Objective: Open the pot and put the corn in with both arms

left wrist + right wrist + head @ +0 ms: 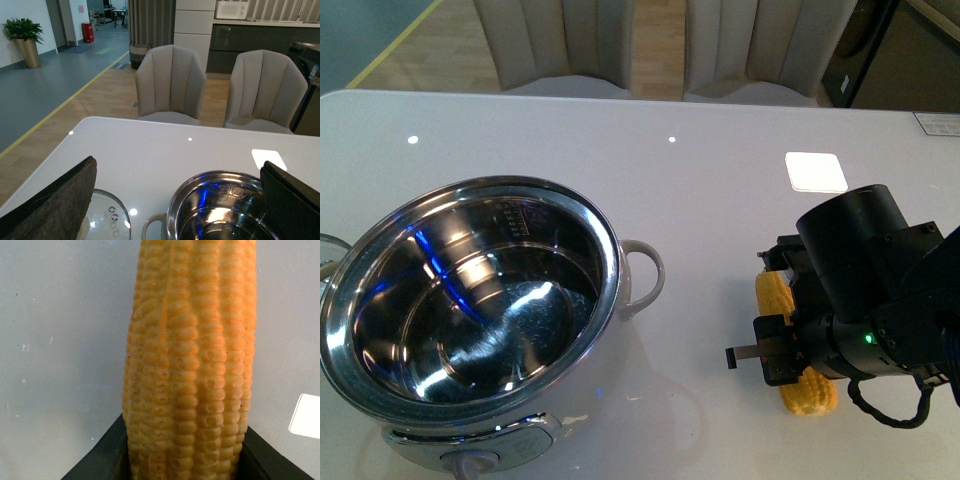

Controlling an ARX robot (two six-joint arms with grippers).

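Observation:
The shiny steel pot (pixel 470 310) stands open on the white table at the front left, its pale loop handle (pixel 645 275) facing right. In the left wrist view the pot (pixel 225 210) lies below my open left gripper (pixel 185 205), whose fingers (pixel 60 200) stand wide apart. The glass lid (pixel 107 215) lies flat on the table beside the pot. My right gripper (pixel 800 350) is shut on the yellow corn (pixel 790 330) at the front right, low over the table. In the right wrist view the corn (pixel 190 360) fills the gap between the black jaws.
A white square patch (pixel 816 171) lies on the table behind the right arm. Two beige chairs (pixel 172 82) stand at the table's far edge. The table (pixel 720 200) spans the view.

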